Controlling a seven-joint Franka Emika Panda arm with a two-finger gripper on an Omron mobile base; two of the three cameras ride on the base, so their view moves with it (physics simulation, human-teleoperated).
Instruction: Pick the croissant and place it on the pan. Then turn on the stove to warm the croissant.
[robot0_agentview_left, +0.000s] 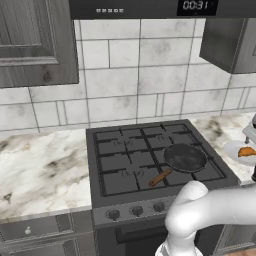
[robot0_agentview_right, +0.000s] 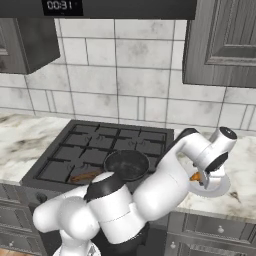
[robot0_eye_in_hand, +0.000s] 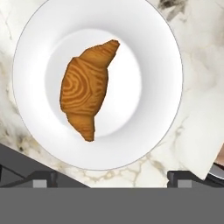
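Note:
The orange-brown croissant lies on a round white plate on the marble counter, right of the stove. My gripper hovers over the plate, open, its two dark fingertips wide apart with nothing between them. Seen from the hand, the croissant lies up and left of the point midway between the tips. From the right base view my hand hangs just above the croissant and plate. The black pan sits empty on the stove's front right grate, its wooden handle pointing front-left.
A row of round knobs runs along the stove's front panel. Marble counter extends left of the stove. Grey wall cabinets hang at both sides above the tiled wall. My arm reaches across the stove's front right corner.

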